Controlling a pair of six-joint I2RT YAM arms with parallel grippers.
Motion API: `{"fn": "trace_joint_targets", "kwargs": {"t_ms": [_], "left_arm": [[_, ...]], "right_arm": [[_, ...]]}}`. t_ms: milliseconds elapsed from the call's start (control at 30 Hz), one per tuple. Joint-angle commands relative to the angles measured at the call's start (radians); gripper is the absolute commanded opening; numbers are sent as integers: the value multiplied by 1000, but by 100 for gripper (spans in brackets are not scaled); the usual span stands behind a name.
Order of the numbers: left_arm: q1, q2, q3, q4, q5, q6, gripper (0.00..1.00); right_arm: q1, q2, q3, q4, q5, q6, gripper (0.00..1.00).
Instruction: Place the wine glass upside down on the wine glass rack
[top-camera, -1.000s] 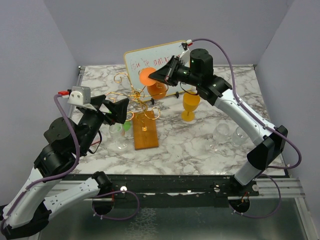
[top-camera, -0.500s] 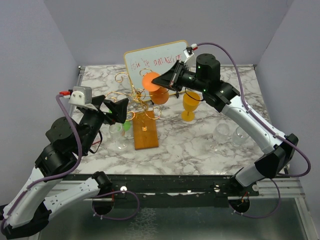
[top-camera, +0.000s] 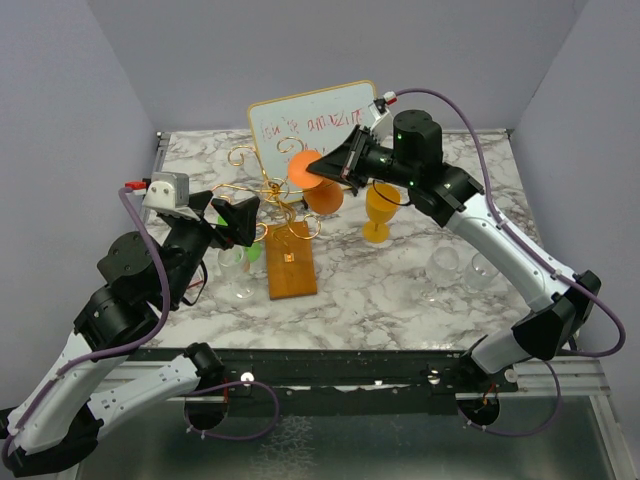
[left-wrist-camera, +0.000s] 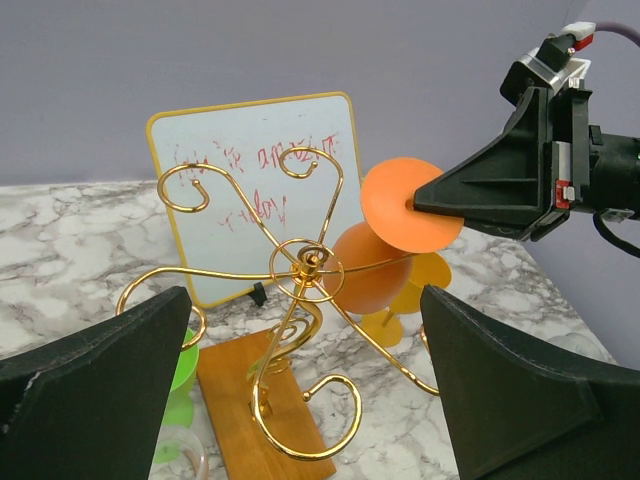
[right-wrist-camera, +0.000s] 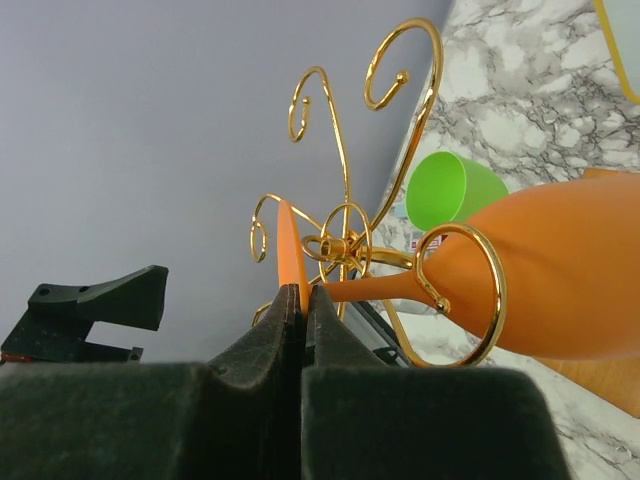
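Note:
The wine glass rack (top-camera: 268, 192) is gold wire with curled arms on an orange-brown wooden base (top-camera: 291, 268). My right gripper (top-camera: 322, 166) is shut on the round foot of an orange wine glass (top-camera: 323, 197), held upside down and tilted at the rack's right side. In the right wrist view my gripper (right-wrist-camera: 303, 292) pinches the foot edge-on. The glass (right-wrist-camera: 560, 270) has its stem running through a gold curl (right-wrist-camera: 492, 300). My left gripper (top-camera: 240, 218) is open and empty left of the rack. In its view (left-wrist-camera: 305, 295) the rack (left-wrist-camera: 308, 262) and the glass (left-wrist-camera: 368, 275) stand ahead.
A framed whiteboard (top-camera: 310, 122) stands behind the rack. A yellow wine glass (top-camera: 380, 210) stands upright right of it. Two clear glasses (top-camera: 445, 265) sit at the right. A clear glass (top-camera: 236, 268) and a green one (top-camera: 255, 252) sit left of the wooden base.
My right gripper has carried the orange glass a little right and down, onto the rack's right arm. The left arm has barely moved.

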Motion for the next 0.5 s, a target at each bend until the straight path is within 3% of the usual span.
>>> {"fn": "trace_joint_targets", "kwargs": {"t_ms": [0, 467], "left_arm": [[0, 5, -8, -11, -19, 4, 98], [0, 7, -10, -11, -13, -6, 98]], "right_arm": [[7, -57, -17, -42, 58, -35, 1], [7, -61, 18, -90, 254, -96, 1]]}}
